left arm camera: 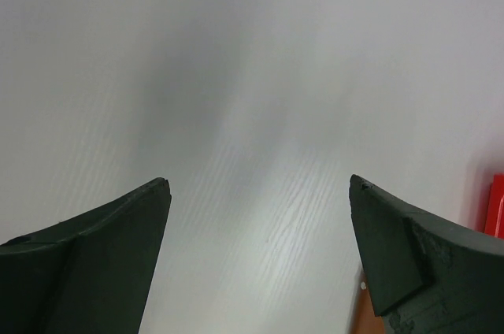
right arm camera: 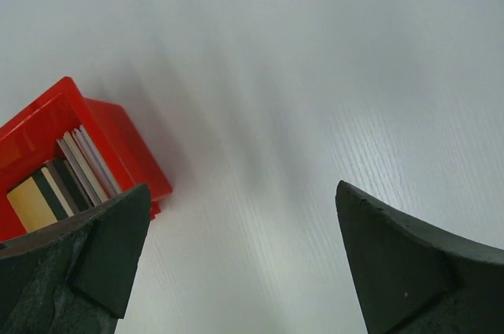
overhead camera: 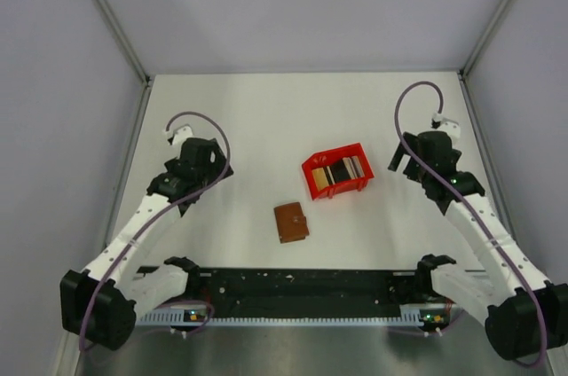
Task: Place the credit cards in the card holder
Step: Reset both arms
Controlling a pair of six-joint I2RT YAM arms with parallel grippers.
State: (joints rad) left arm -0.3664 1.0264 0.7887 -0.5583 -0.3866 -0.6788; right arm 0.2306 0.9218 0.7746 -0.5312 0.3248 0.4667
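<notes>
The credit cards (overhead camera: 340, 172) stand on edge, several side by side, inside a small red box (overhead camera: 312, 183) right of the table's centre. In the right wrist view the cards (right arm camera: 63, 180) show cream, dark and grey edges in the red box (right arm camera: 47, 125) at the left. The card holder (overhead camera: 291, 222), a shut brown wallet, lies flat in front of the box; a sliver of the card holder (left arm camera: 364, 318) shows in the left wrist view. My left gripper (overhead camera: 213, 163) (left arm camera: 258, 179) hangs open over bare table on the left. My right gripper (overhead camera: 404, 156) (right arm camera: 242, 186) is open just right of the box, holding nothing.
The white table (overhead camera: 266, 110) is walled by grey panels on the left, right and back. A black rail (overhead camera: 302, 287) with the arm bases runs along the near edge. An edge of the red box (left arm camera: 496, 204) shows at the far right of the left wrist view.
</notes>
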